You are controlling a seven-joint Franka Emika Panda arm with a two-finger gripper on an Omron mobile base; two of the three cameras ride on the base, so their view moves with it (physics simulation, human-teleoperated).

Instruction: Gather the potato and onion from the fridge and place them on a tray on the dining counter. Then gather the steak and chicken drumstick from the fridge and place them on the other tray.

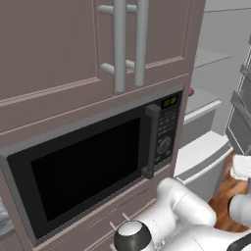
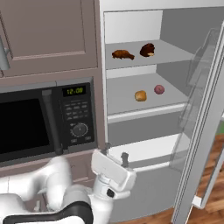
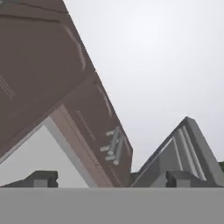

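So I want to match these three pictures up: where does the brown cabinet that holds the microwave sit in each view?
Left base view: the brown cabinet takes the left and centre, with its doors above the microwave.
Right base view: the cabinet takes the left side, beside the open fridge.
Hand view: it slants across the left half, seen tilted.
Shared landmark: the microwave's green clock, in both base views.

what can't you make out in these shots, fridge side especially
- Fridge interior, left base view: the brown cabinet with the microwave blocks the shelves; one small red item peeks past its edge, too little to identify.
- Gripper, left base view: cut off by the right edge.
- Fridge door, right base view: its outer side runs off the frame.
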